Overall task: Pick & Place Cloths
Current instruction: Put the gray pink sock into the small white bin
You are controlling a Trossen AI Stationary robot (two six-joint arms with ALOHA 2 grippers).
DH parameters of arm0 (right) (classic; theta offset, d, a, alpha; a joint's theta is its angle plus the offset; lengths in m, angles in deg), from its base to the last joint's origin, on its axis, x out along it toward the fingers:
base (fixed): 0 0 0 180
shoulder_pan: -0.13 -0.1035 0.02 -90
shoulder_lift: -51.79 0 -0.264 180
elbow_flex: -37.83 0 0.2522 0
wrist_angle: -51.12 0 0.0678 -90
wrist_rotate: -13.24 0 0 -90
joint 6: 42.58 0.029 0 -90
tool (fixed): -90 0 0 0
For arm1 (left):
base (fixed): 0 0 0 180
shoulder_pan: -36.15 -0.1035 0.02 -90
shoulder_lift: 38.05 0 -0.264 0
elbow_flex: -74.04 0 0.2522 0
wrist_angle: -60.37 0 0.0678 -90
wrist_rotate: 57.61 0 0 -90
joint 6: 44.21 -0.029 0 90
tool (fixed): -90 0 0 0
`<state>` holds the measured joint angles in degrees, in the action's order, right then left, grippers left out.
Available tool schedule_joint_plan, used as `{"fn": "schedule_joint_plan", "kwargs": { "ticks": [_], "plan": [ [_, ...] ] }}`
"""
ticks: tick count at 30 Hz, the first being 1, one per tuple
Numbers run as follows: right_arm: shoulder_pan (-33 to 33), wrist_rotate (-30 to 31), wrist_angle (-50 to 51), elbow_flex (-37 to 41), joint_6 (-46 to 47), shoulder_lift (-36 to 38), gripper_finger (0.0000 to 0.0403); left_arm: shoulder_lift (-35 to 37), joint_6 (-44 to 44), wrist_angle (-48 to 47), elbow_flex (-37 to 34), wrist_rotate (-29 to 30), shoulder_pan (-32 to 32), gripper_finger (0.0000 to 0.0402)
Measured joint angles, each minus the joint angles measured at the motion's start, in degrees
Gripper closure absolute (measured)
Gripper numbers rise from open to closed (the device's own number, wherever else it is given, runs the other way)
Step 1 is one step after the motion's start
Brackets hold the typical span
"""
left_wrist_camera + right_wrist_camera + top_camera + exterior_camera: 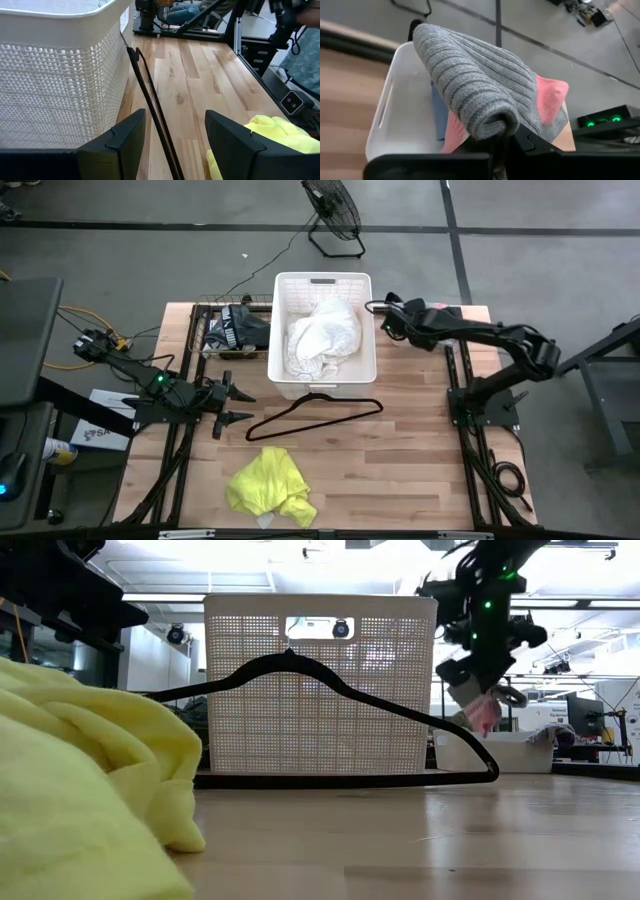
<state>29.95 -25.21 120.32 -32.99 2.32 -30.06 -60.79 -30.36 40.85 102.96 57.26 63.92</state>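
The white basket (372, 330) stands at the table's far middle with the large white cloth (322, 340) inside. A yellow cloth (270, 485) lies by the near edge, and a dark cloth (235, 330) lies left of the basket. The black hanger (315, 415) leans with its hook on the basket's near wall. My right gripper (392, 315) hangs just right of the basket's right rim, shut on a grey ribbed knit piece (470, 85) with pink parts. My left gripper (235, 405) is open, well above the table, near the hanger's left end. My right gripper (495, 145) pinches the grey ribbed piece at a rolled fold (492, 125) between its two fingers. The piece is lifted clear of the table and bunches around the fingertips, its pink end (484, 715) hanging below them. Several layers show at the fold.
A separate, smaller white bin lies just below my right gripper. Bare wood stretches right of the hanger and yellow cloth (210, 85). A black frame (215, 310) edges the far left corner. A fan (332, 210) stands on the floor beyond the table.
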Motion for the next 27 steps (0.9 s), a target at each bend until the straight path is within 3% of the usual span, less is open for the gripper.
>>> {"fn": "schedule_joint_plan", "kwargs": {
  "ticks": [9,27],
  "plan": [
    [5.8,-5.3,-4.3,0.0,-12.0,-2.9,0.0398,0.0,0.0,-0.5,0.0,0.0,0.0,0.0201],
    [13.2,-16.3,-10.9,0.0,-17.3,-10.9,0.0398,0.0,0.0,-0.5,0.0,0.0,0.0,0.0201]
  ]
}}
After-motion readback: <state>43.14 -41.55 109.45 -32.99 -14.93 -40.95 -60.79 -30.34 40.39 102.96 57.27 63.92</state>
